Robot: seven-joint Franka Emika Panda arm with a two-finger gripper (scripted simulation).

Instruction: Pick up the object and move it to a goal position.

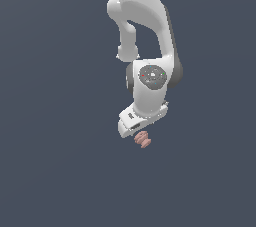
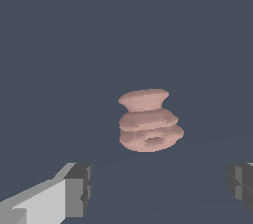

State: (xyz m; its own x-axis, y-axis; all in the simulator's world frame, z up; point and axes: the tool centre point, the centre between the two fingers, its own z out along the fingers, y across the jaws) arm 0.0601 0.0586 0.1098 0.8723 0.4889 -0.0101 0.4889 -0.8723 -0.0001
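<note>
We're at the approach step: end effector (image 2: pixel 158 191) wide open, holding nothing, with the object (image 2: pixel 148 120) ahead of its fingertips, at 5 o'clock below it in the exterior view. Next: descend, straddle, close.

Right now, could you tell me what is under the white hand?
Just below the hand sits the small pink ridged lump, clear of the open fingers in the wrist view. Around it is only plain dark floor. The lump's underside is hidden.
</note>
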